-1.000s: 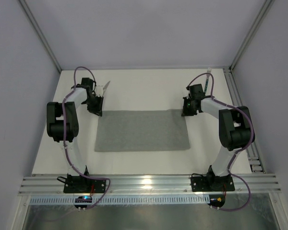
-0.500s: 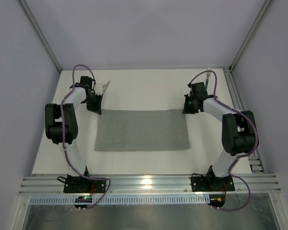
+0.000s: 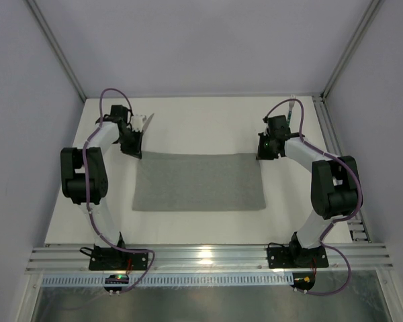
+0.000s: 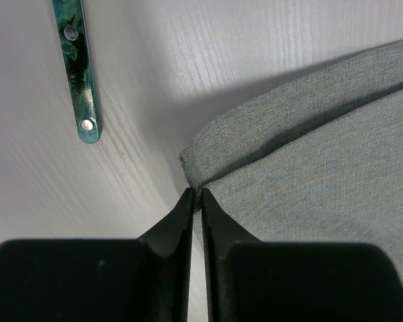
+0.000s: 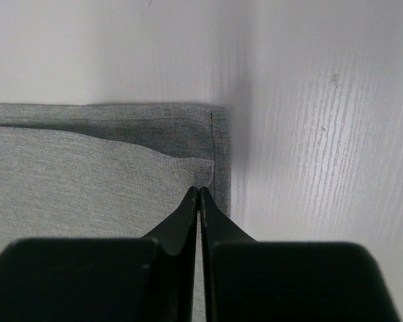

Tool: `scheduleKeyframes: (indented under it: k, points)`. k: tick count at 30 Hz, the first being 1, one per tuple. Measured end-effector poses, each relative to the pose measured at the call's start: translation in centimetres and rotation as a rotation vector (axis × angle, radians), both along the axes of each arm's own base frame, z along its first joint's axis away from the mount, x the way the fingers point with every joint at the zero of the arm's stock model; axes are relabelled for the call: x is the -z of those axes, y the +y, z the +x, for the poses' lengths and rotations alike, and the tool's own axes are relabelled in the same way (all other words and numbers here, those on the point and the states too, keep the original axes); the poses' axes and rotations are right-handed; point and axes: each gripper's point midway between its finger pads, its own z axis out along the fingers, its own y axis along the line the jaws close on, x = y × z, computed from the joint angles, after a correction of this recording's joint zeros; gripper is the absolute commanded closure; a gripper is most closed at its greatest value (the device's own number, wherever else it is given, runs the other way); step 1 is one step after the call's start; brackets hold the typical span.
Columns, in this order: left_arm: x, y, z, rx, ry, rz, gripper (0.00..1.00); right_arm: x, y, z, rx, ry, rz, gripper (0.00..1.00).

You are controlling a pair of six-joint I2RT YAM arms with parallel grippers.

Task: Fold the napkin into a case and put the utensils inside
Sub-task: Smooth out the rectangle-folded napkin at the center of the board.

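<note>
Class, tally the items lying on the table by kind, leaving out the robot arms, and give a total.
Napkin: 1
Knife: 1
Fork: 1
Total: 3

White table top (image 3: 201,127) with faint wood grain, filling the centre of the overhead view. Closed in by plain, pale lavender-grey walls: back wall (image 3: 201,47) at upper centre, left wall (image 3: 20,134) at left, right wall (image 3: 389,134) at right. Rising from the far corners, left post (image 3: 54,47) and right post (image 3: 351,47), both aluminium. Along the lower edge, grooved aluminium rails (image 3: 208,256) with a bright glare at centre; beneath, a white slotted strip (image 3: 208,278) and a dull metal sheet (image 3: 208,305). Soft, even lighting from above; gentle shadows on the white surface in both wrist views.
</note>
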Motion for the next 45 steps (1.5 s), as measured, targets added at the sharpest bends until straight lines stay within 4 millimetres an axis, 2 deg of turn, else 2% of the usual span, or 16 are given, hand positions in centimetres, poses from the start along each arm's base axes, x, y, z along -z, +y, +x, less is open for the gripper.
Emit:
scheduleKeyframes:
  k: [6, 15, 18, 22, 28, 38, 45]
  points:
    - [0.2, 0.0, -0.2, 0.012, 0.009, 0.003, 0.76, 0.0, 0.0, 0.0, 0.000, 0.000, 0.001, 0.97]
    - [1.9, 0.1, -0.9, 0.015, 0.067, 0.007, 0.76, 0.1, 0.0, -0.1, 0.000, 0.004, 0.001, 0.97]
    - [1.9, 0.2, -0.8, 0.013, 0.065, 0.015, 0.70, 0.2, 0.0, -0.2, -0.001, 0.005, 0.001, 0.97]
    - [2.0, 0.5, -0.8, 0.007, 0.065, 0.029, 0.68, 0.2, 0.0, -0.2, -0.001, 0.006, 0.001, 0.97]
    - [2.8, 0.5, -0.4, 0.006, 0.080, 0.032, 0.70, 0.3, 0.0, -0.3, -0.001, 0.009, 0.001, 0.97]
    - [3.1, 0.5, -0.5, 0.006, 0.089, 0.030, 0.89, 0.4, 0.0, -0.4, -0.001, 0.011, 0.001, 0.97]
    - [3.0, 0.5, -0.4, 0.008, 0.086, 0.027, 0.85, 0.4, 0.0, -0.4, -0.002, 0.011, 0.001, 0.97]
